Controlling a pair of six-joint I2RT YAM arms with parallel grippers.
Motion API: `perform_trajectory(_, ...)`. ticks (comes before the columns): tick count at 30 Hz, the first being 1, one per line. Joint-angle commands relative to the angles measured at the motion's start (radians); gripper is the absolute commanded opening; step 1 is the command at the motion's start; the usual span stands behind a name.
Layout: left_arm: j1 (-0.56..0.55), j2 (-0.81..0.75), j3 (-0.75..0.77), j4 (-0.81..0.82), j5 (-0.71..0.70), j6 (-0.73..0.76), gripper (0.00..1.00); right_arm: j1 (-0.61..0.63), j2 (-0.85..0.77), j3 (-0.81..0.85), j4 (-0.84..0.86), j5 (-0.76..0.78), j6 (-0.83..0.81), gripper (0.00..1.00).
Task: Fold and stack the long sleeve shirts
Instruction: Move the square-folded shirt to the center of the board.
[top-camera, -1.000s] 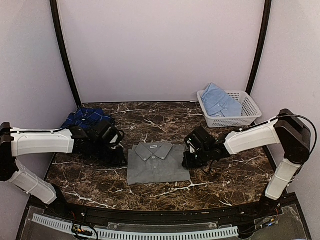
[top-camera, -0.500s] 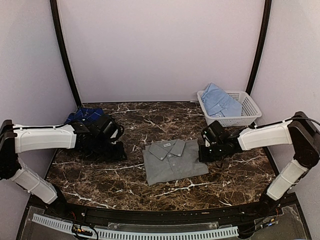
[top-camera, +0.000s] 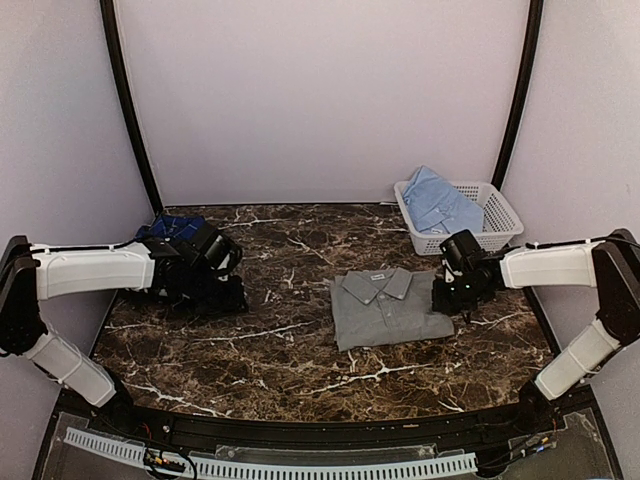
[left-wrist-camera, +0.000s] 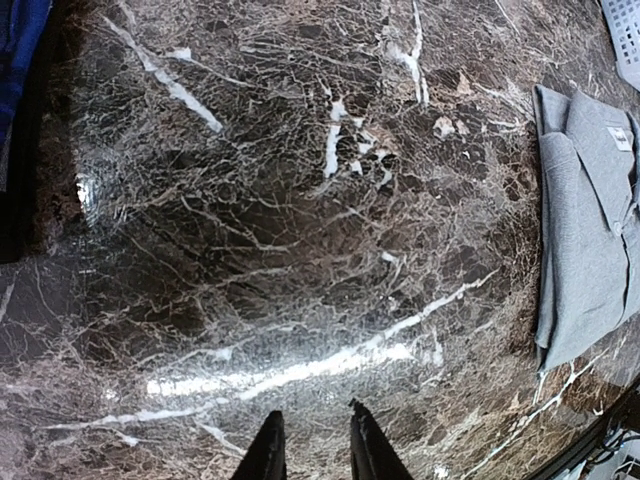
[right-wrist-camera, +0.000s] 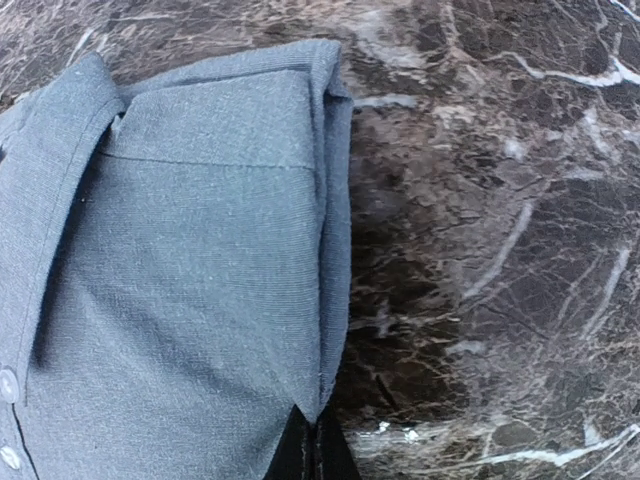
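The folded grey shirt (top-camera: 388, 307) lies on the marble table (top-camera: 300, 350), right of centre, collar to the back. My right gripper (top-camera: 445, 297) is shut on its right edge; in the right wrist view the cloth (right-wrist-camera: 190, 270) is pinched between the closed fingertips (right-wrist-camera: 318, 440). The navy shirt (top-camera: 172, 229) lies at the back left, partly hidden behind my left arm. The light blue shirt (top-camera: 438, 200) lies in the basket. My left gripper (left-wrist-camera: 312, 440) is open and empty over bare marble; the grey shirt (left-wrist-camera: 590, 240) shows at the right edge of its view.
A white lattice basket (top-camera: 490, 232) stands at the back right, just behind my right arm. Black frame posts rise at the back corners. The table's front edge runs along the black rail near the arm bases.
My right gripper has dragged the grey shirt to the right, from the table's centre toward the basket. My left gripper has drawn back a little to the left.
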Motion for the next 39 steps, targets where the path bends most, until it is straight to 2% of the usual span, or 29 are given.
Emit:
perform_trajectory(1, 0.021, -0.013, -0.003, -0.029, -0.014, 0.002, 0.22, -0.049, -0.046, -0.028, -0.01, 0.021, -0.041, 0.0)
perform_trajectory(13, 0.082, -0.087, -0.082, -0.016, -0.022, -0.025, 0.21, -0.161, -0.135, -0.093, -0.019, -0.006, -0.073, 0.0)
perform_trajectory(17, 0.093, -0.11, -0.114, -0.007, -0.025, -0.036, 0.22, -0.188, -0.18, -0.107, -0.028, -0.017, -0.083, 0.08)
perform_trajectory(19, 0.097, -0.119, -0.123, -0.005, -0.025, -0.038, 0.22, -0.19, -0.199, -0.105, -0.033, -0.021, -0.083, 0.18)
perform_trajectory(20, 0.101, -0.124, -0.124, -0.005, -0.034, -0.041, 0.22, -0.189, -0.211, -0.103, -0.037, -0.025, -0.082, 0.26)
perform_trajectory(25, 0.105, -0.153, -0.143, -0.01, -0.107, -0.071, 0.22, -0.189, -0.31, -0.08, -0.042, -0.058, -0.081, 0.75)
perform_trajectory(28, 0.106, -0.187, -0.169, -0.008, -0.143, -0.101, 0.22, -0.189, -0.379, -0.06, -0.037, -0.077, -0.085, 0.96)
perform_trajectory(32, 0.116, -0.228, -0.211, 0.015, -0.192, -0.165, 0.26, -0.189, -0.464, -0.04, -0.01, -0.096, -0.079, 0.99)
perform_trajectory(39, 0.177, -0.27, -0.285, 0.137, -0.217, -0.25, 0.4, -0.189, -0.535, 0.0, 0.044, -0.081, -0.03, 0.99)
